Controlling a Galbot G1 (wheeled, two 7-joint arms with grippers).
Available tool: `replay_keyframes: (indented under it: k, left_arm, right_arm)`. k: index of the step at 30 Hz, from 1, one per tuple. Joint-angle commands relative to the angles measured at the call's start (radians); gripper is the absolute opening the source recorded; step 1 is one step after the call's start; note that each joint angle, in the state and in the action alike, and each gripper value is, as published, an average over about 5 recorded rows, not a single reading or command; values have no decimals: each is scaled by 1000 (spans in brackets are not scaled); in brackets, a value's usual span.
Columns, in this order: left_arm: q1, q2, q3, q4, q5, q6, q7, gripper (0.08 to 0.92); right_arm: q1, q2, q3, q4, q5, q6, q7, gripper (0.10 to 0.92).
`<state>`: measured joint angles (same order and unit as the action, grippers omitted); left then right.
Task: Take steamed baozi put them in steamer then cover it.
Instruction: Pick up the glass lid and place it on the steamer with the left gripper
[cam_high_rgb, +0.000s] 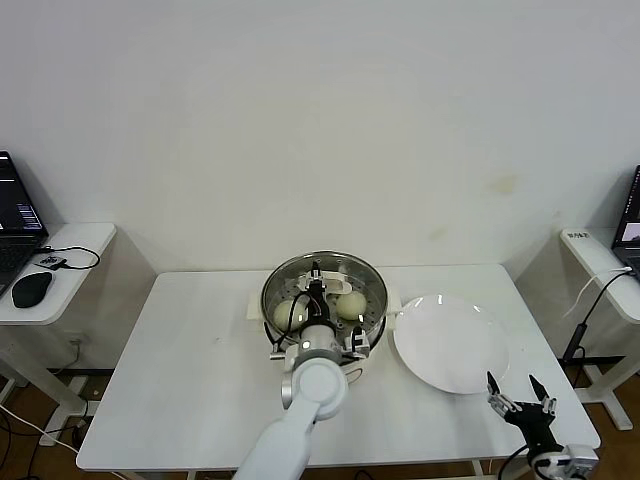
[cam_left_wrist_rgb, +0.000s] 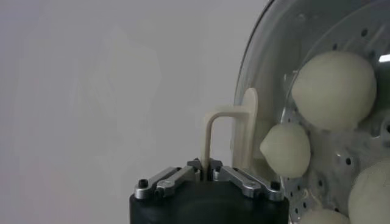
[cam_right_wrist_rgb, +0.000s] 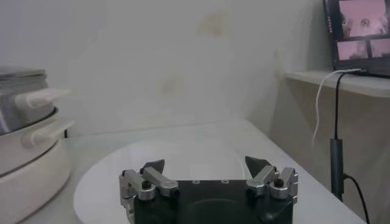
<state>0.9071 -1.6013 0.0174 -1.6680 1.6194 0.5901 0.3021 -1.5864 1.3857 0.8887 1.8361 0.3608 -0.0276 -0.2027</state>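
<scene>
The steamer (cam_high_rgb: 372, 318) stands at the table's middle back, with the round glass lid (cam_high_rgb: 340, 268) over it. My left gripper (cam_high_rgb: 318, 290) is shut on the lid's white handle (cam_left_wrist_rgb: 230, 129), right above the pot. Through the glass I see baozi (cam_high_rgb: 350, 305) on the perforated tray; the left wrist view shows several (cam_left_wrist_rgb: 334, 82). My right gripper (cam_high_rgb: 519, 395) is open and empty at the table's front right, close to the white plate (cam_high_rgb: 450, 345). In the right wrist view its fingers (cam_right_wrist_rgb: 154, 167) stand wide apart before the plate (cam_right_wrist_rgb: 183, 155), with the steamer (cam_right_wrist_rgb: 24, 152) farther off.
The white plate has nothing on it. Side tables stand on both sides: the left one holds a laptop (cam_high_rgb: 15, 220) and a mouse (cam_high_rgb: 32, 288), the right one a laptop (cam_high_rgb: 630, 225) with cables.
</scene>
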Motion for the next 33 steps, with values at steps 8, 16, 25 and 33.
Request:
replay_keyframes:
  k: [8, 16, 25, 33]
  left_arm:
    - [8, -1, -5, 5, -14, -18, -16, 139]
    - [12, 0, -8, 12, -21, -33, -33, 139]
    - [14, 1, -8, 3, -22, -46, -30, 139]
    - [28, 2, -5, -76, -52, -45, 2, 291]
  right_arm:
    - [-1, 4, 1, -3, -12, 7, 0, 823]
    - [-1, 11, -2, -4, -21, 11, -2, 823]
    - [0, 10, -1, -8, -22, 13, -3, 823]
    - [0, 12, 0, -10, -23, 14, -3, 823]
